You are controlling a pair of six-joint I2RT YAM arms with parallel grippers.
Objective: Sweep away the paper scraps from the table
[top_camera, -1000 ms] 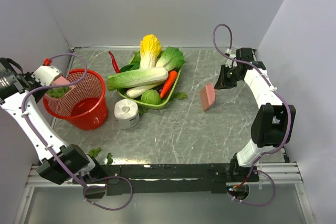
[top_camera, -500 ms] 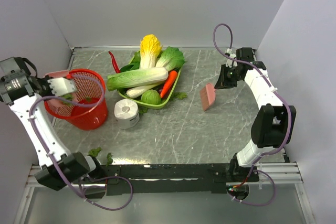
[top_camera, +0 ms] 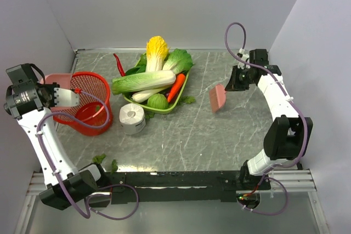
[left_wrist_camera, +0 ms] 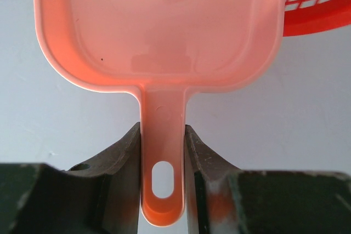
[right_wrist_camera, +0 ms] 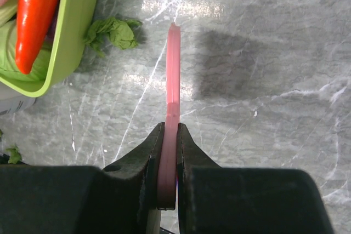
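Observation:
My left gripper (left_wrist_camera: 162, 135) is shut on the handle of a pink dustpan (left_wrist_camera: 159, 26), whose scoop is empty. It hangs at the far left rim of the red mesh basket (top_camera: 88, 110), where the pan (top_camera: 56, 78) shows pink. My right gripper (right_wrist_camera: 170, 135) is shut on a pink brush (right_wrist_camera: 173, 80), held edge-on just above the table at the right (top_camera: 217, 98). A crumpled green paper scrap (right_wrist_camera: 112, 31) lies beside the tray corner, left of the brush tip. Two more green scraps (top_camera: 98, 159) lie near the front left edge.
A green tray (top_camera: 181, 92) of cabbages, carrot and chilli stands at the back centre. A toilet roll (top_camera: 132, 118) stands between the tray and the basket. Grey walls close in on the left, back and right.
The left arm tipped the dustpan above the basket's left rim and raised it slightly; the green scraps seen on it earlier are gone. The right arm barely shifted.

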